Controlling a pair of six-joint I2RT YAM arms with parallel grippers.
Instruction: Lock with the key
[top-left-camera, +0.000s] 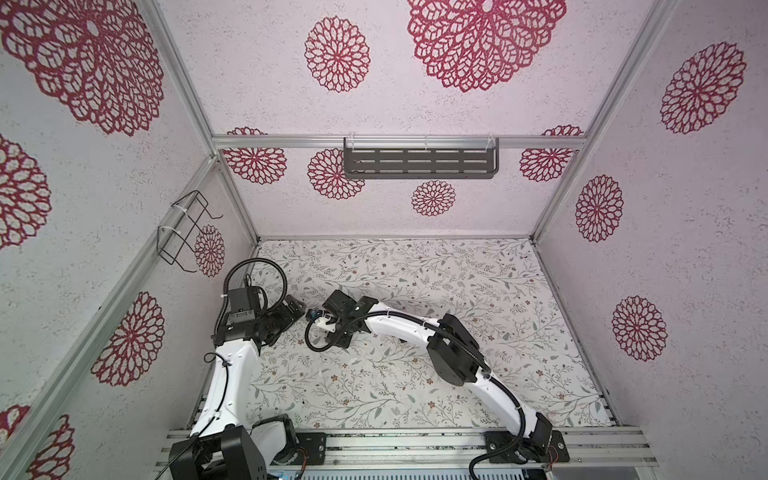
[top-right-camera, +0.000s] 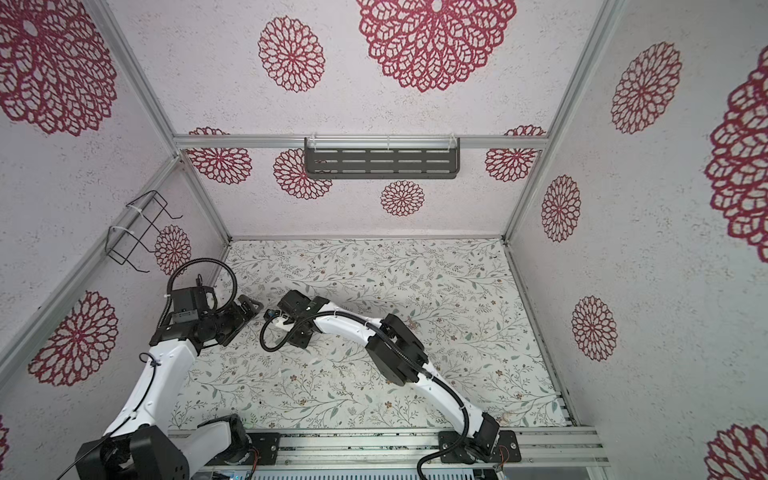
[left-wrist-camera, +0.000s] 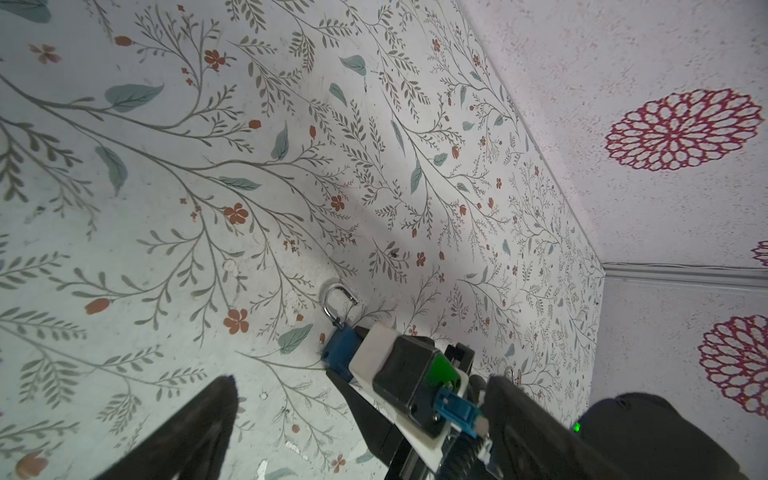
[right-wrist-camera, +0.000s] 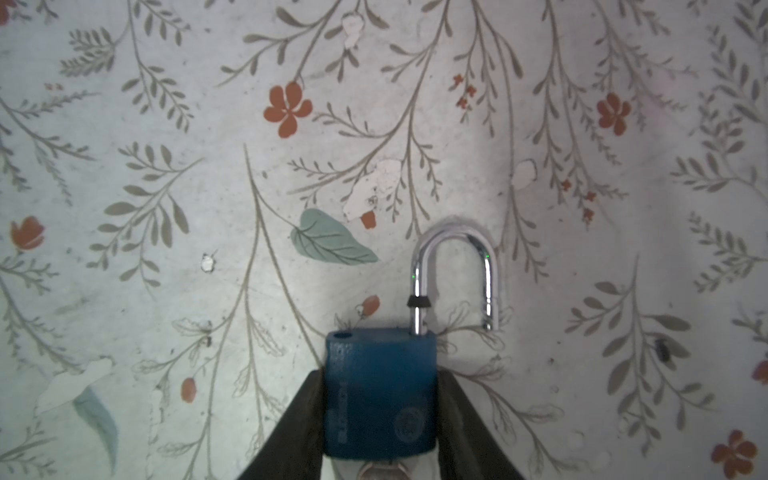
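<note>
Right now: small blue padlock with a chrome shackle (right-wrist-camera: 380, 390) sits low at the floral-print tabletop (right-wrist-camera: 166, 166), left of centre in both top views. Right gripper (right-wrist-camera: 380, 370) has its dark fingers (right-wrist-camera: 307, 399) pressed on the body's two flanks, holding it.

Long axis runs straight out from the right wrist. Shackle (right-wrist-camera: 455, 266) leads, raised and swung aside; its free end stands clear of the empty hole (right-wrist-camera: 343, 336).

Rounded metal piece (right-wrist-camera: 382, 471) under the body, mostly cut off. Probably the key.

Left gripper (top-left-camera: 297, 311) faces the shackle end, close by, fingers (left-wrist-camera: 208, 415) spread wide, empty. Judged the nearer arm for turning and seating the shackle.
</note>
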